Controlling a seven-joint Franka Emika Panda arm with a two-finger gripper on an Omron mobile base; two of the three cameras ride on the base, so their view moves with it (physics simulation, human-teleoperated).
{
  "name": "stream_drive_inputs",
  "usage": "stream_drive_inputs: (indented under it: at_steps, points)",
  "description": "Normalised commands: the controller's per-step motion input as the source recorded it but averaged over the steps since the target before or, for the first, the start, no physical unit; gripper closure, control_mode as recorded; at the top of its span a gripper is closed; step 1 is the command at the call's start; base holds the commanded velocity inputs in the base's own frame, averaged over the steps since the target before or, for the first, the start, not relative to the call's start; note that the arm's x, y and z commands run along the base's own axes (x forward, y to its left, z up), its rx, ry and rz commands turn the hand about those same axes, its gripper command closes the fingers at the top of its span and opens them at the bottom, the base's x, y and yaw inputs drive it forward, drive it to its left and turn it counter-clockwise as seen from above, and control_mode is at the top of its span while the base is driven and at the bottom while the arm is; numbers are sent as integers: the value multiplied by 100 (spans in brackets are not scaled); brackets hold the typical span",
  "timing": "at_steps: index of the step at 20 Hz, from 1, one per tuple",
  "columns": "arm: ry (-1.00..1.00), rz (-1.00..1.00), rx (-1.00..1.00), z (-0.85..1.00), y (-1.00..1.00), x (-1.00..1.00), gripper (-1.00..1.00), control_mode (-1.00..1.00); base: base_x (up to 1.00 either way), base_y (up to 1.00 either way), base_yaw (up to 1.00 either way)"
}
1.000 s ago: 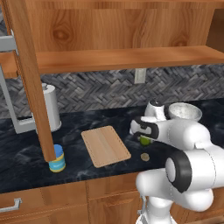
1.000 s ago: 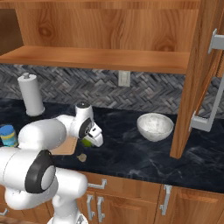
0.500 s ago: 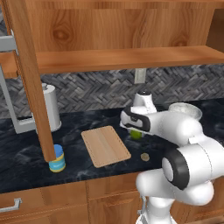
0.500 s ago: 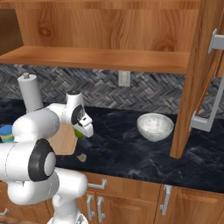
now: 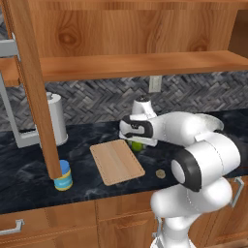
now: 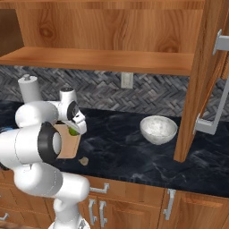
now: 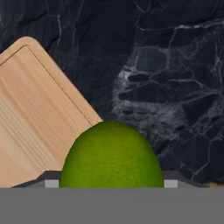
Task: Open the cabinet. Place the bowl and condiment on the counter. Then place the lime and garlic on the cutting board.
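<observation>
Above the far right corner of the cutting board (image 5: 116, 162), the gripper (image 5: 137, 144) hangs low with the lime (image 7: 111, 155) pinched between its fingers; in the hand view the green ball sits squarely between the two tips, over the dark desk (image 7: 175, 65) just off the board's edge. On the desk near the board's right side lies the garlic (image 5: 160, 173), apart from the board. Left of the board stands the condiment (image 5: 63, 175), partly hidden behind the lower end of the open cabinet (image 5: 31, 87) door. Farther right on the desk sits the bowl (image 6: 158, 129), upright and well apart from the board. A white paper-towel roll (image 5: 55, 118) stands at the back left, against the herringbone backsplash (image 5: 101, 99)
</observation>
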Motion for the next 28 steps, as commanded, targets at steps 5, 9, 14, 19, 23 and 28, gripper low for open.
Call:
stream_drive_inputs:
  at_steps: [5, 9, 14, 19, 23, 28]
  points:
    - [0, 0, -6, -43, 50, 0, 100, -100, 0, 0, 0]
    - [-2, 0, -2, -23, 41, 15, 100, -100, 0, 0, 0]
    - [-13, 0, 0, 0, 29, 48, 100, -100, 0, 0, 0]
    - [-9, 0, -1, -14, 35, 20, 100, -100, 0, 0, 0]
    - [-3, 0, -3, -39, 17, 11, 100, -100, 0, 0, 0]
    - [-4, 0, 0, -28, 1, 22, 100, -100, 0, 0, 0]
